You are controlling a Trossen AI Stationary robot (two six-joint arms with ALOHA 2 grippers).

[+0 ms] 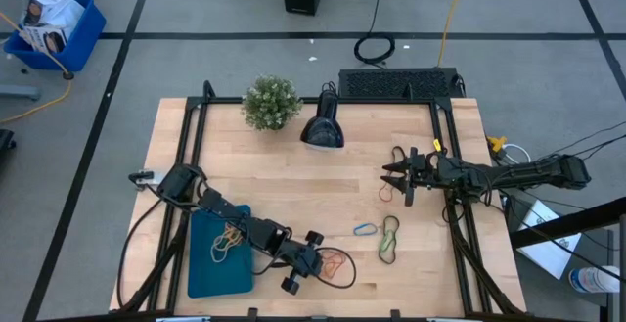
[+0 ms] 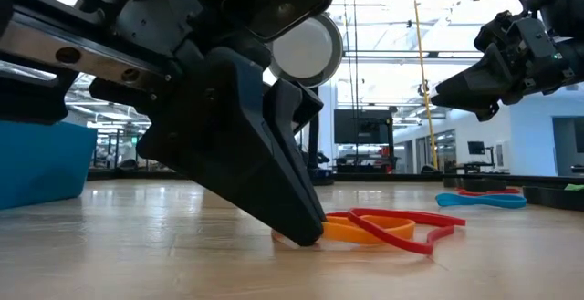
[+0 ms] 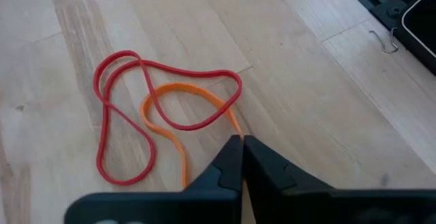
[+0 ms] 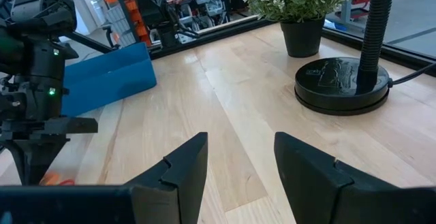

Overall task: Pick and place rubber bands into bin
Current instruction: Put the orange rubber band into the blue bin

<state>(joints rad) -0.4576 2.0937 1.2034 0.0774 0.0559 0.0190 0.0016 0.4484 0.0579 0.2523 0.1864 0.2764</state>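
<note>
Partial completion of the sorting task. The teal bin (image 1: 205, 263) lies at the bench's front-left corner and already holds a small tangle of tan rubber bands (image 1: 229, 241); the rest are not yet collected. Outside the bin, an orange band (image 3: 178, 125) and a red band (image 3: 146, 115) lie overlapped on the bench (image 1: 293, 180) about a bin's width beyond the bin's right edge, near the front edge; further right, toward the front-right part of the bench, lie a blue band (image 1: 365, 229) and a green band (image 1: 389, 241), and a reddish band (image 1: 388, 193) sits nearer the right edge, close under the right arm. Judged from this, roughly half or more of the visible bands remain to be moved. The left pincer (image 3: 242, 146) is lowered steeply to the bench surface, its jaws pressed together with the tips meeting on the near strand of the orange band; the low view shows the tips at the wood with the orange loop emerging from them, so the orange band appears pinched, while the red band seems only to lie across it. The left arm reaches diagonally over the bin from the bench's left side. The right pincer (image 4: 238, 163) is held above the bench near its right edge, jaws spread apart and empty, pointing toward the bench's middle, evidently waiting.
</note>
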